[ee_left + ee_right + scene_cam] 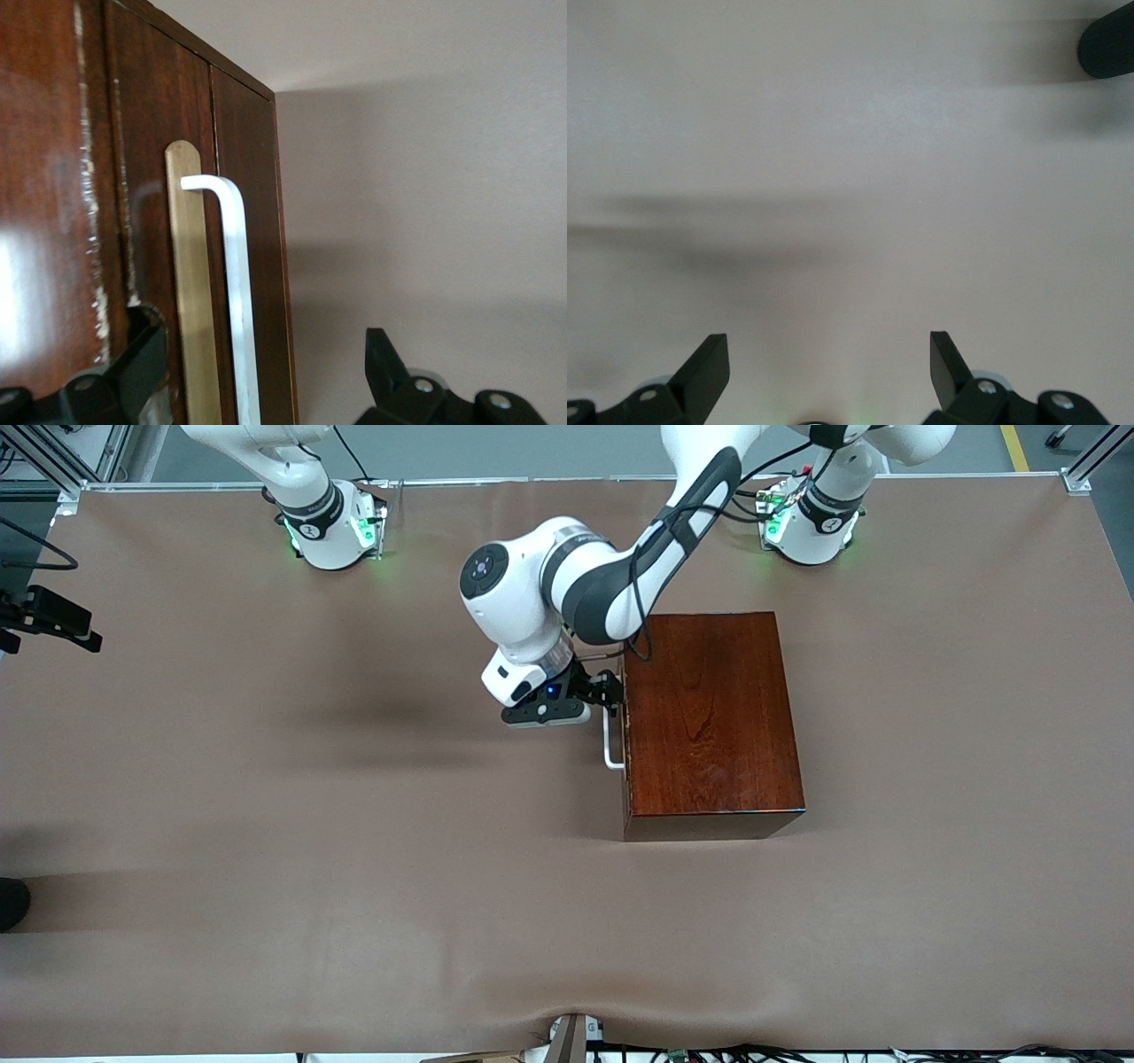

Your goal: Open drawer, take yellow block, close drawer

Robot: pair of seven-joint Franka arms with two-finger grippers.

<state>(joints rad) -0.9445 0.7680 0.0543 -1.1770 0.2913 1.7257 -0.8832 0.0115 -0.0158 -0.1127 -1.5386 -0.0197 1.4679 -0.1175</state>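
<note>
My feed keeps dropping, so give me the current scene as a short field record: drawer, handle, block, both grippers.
drawer: shut, flush in the box
handle: white bar on the drawer front, facing the right arm's end of the table
block: not visible
left gripper: open, fingers straddling the handle, not yet closed on it
right gripper: open, holding nothing, over bare table; arm waits

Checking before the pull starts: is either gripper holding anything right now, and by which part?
Nothing is held. The left gripper is open, its fingers straddling the drawer's white handle without closing. The right gripper waits open over bare table.
</note>
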